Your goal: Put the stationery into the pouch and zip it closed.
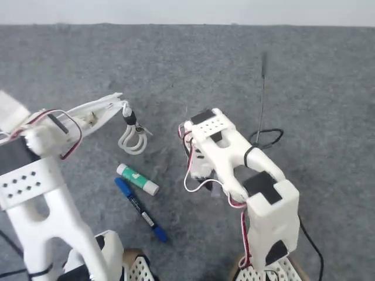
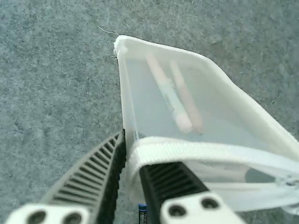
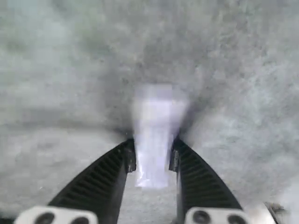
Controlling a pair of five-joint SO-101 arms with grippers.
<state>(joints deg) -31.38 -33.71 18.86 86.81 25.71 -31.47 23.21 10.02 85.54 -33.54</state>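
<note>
My left gripper [image 2: 133,161] is shut on the rim of the white see-through pouch [image 2: 187,107] and holds it up off the carpet. Two pale pens [image 2: 175,100] lie inside it. In the high view the pouch [image 1: 99,111] hangs at the left arm's tip, its strap loop [image 1: 132,140] dangling. A green-and-white glue stick [image 1: 137,179] and a blue pen [image 1: 140,209] lie on the carpet below it. My right gripper [image 3: 152,156] points down at the carpet, part open around a small white block [image 3: 153,135]. The right arm [image 1: 234,158] hides that gripper from above.
Grey carpet [image 1: 304,70] covers the table. A thin black rod [image 1: 262,93] and a looped black cable [image 1: 266,138] lie behind the right arm. The arms' bases [image 1: 263,266] stand at the front edge.
</note>
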